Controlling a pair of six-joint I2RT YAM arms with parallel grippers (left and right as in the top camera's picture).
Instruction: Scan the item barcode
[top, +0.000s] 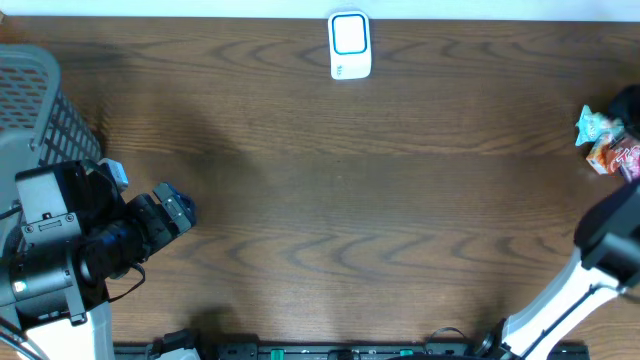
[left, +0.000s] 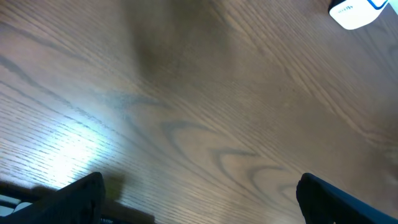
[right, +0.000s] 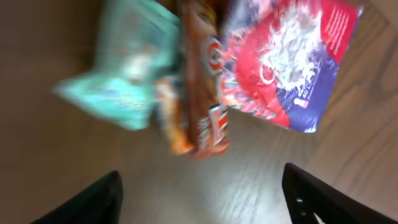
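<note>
The right gripper (right: 202, 183) has its two dark fingers (right: 93, 199) spread wide, with only bare wood between them; they hold nothing. Just past the fingertips three packets lie bunched on the table (top: 330, 200). A teal packet (right: 124, 68) is on one side, an orange packet (right: 202, 106) stands on edge in the middle, and a red-and-white packet (right: 289, 56) with a blue border is on the other. They press against each other. The view is blurred, and no barcode can be made out on any of them. From overhead, the bunch sits at the table's far right edge, with the right arm (top: 610, 240) just beside it.

The left gripper (left: 200, 180) is also released, its fingers wide apart over bare wood and touching nothing. It hangs near the table's left side, beside a grey basket (top: 30, 110). The white scanner (top: 349, 45), with its blue-rimmed window, lies at the middle of the far edge, well apart from both grippers and from the packets.
</note>
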